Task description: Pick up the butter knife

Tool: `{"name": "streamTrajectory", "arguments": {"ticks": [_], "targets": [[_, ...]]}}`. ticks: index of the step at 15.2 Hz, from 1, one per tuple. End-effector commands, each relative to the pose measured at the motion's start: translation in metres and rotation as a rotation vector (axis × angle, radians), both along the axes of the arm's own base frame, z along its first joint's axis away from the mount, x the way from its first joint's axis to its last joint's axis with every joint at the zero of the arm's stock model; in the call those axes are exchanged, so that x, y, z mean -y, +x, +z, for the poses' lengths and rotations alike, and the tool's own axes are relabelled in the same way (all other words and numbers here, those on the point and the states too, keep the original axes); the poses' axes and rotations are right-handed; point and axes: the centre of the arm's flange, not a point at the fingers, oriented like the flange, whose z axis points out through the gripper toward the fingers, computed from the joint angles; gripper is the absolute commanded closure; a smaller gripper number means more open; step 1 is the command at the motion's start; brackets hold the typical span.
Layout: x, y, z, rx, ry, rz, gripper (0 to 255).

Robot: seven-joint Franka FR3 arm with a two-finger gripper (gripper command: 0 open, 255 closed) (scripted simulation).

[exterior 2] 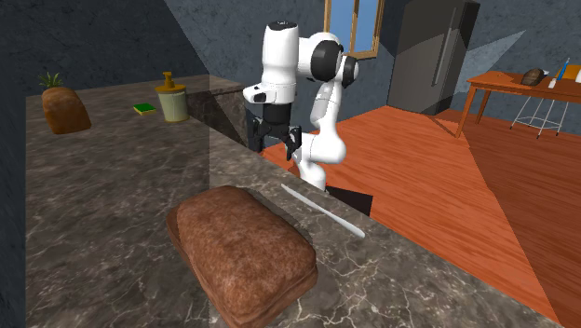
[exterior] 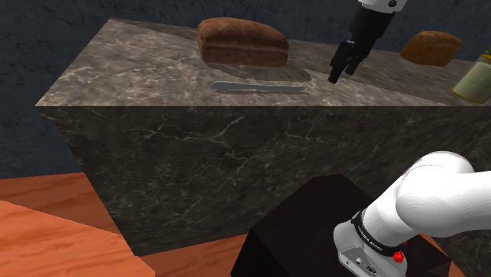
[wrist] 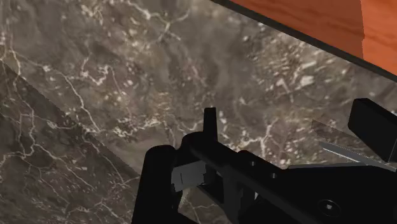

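Observation:
The butter knife (exterior: 260, 87) is a slim grey blade lying flat near the marble counter's front edge, in front of a brown loaf (exterior: 241, 43). My black gripper (exterior: 341, 75) hangs open just above the counter, off the knife's end toward the shoulder view's right, holding nothing. In the second exterior view the knife (exterior 2: 321, 210) lies beside the loaf (exterior 2: 247, 252), and the gripper (exterior 2: 273, 144) is further back along the edge. In the wrist view the gripper (wrist: 289, 127) has its fingers apart over bare marble, with a thin grey sliver of the knife (wrist: 343, 151) by one finger.
The marble counter (exterior: 142, 63) drops off to an orange wood floor (exterior: 47, 228). A second loaf (exterior: 431, 49) and a pale bottle (exterior: 474, 79) stand at the shoulder view's right. A green sponge (exterior 2: 144, 108) lies beside the bottle.

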Motion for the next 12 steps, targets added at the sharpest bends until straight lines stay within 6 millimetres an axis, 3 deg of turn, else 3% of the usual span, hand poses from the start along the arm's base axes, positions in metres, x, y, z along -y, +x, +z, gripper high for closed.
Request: {"name": "streamTrajectory", "arguments": {"ticks": [1, 6, 12], "targets": [[0.000, 0.000, 0.000, 0.000, 0.000, 0.000, 0], [-0.031, 0.053, 0.000, -0.006, 0.023, 0.297, 0], [-0.087, 0.100, 0.001, -0.014, 0.051, 0.654, 0]]}}
